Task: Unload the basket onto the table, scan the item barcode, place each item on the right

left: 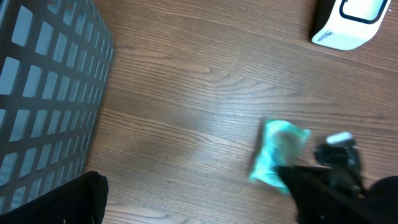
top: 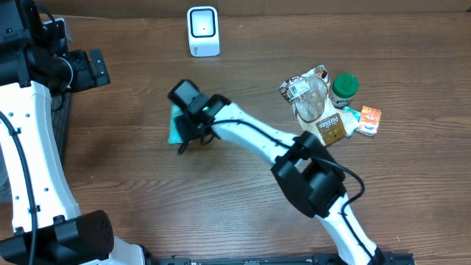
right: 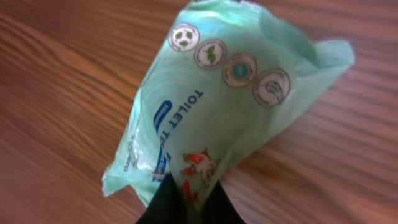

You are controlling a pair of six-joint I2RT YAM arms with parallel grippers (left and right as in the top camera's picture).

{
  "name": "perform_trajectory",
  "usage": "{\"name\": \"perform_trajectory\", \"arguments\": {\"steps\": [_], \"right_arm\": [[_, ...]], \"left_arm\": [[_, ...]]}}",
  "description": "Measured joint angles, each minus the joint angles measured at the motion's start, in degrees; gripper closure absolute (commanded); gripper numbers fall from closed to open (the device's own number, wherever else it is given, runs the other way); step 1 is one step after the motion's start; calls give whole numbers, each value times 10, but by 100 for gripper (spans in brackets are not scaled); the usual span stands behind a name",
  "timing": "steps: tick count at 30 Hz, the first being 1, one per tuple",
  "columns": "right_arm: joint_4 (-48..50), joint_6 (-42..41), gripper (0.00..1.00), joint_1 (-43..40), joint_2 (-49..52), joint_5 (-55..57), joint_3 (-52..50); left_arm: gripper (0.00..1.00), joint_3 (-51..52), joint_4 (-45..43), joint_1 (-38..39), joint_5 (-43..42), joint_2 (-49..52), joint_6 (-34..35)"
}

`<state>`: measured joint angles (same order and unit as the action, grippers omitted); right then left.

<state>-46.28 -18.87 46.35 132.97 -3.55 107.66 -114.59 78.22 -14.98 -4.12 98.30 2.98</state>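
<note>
Well outside basket [left: 50, 93], teal packet [left: 273, 155]

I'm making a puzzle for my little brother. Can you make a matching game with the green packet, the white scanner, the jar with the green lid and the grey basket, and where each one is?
Things:
1. green packet
2. white scanner
3. jar with the green lid
4. grey basket

Places:
A. right side, among the snack packs
B. far left
C. pinched in the right pincer
D. far side, standing alone

Pairs: 1-C, 2-D, 3-A, 4-B.
</note>
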Motion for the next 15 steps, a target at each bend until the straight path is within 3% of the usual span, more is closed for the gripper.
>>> {"name": "perform_trajectory", "arguments": {"steps": [5, 6, 7, 8, 10, 12, 15], "right_arm": [[-148, 97, 78, -43, -21, 23, -4], [-166, 107, 71, -54, -21, 23, -4], [-175, 112, 53, -58, -21, 23, -4], [-187, 117, 44, -68, -21, 14, -5], [-195, 123, 40, -88, -21, -17, -5], [-209, 126, 26, -116, -21, -71, -5], [-207, 128, 25, -159, -21, -155, -4]], "left_arm": [[0, 0, 0, 0, 0, 0, 0], [1, 0, 0, 0, 0, 0, 0], [1, 0, 0, 0, 0, 0, 0], [0, 0, 0, 0, 0, 0, 0], [1, 0, 0, 0, 0, 0, 0], [1, 0, 0, 0, 0, 0, 0], [1, 0, 0, 0, 0, 0, 0]]}}
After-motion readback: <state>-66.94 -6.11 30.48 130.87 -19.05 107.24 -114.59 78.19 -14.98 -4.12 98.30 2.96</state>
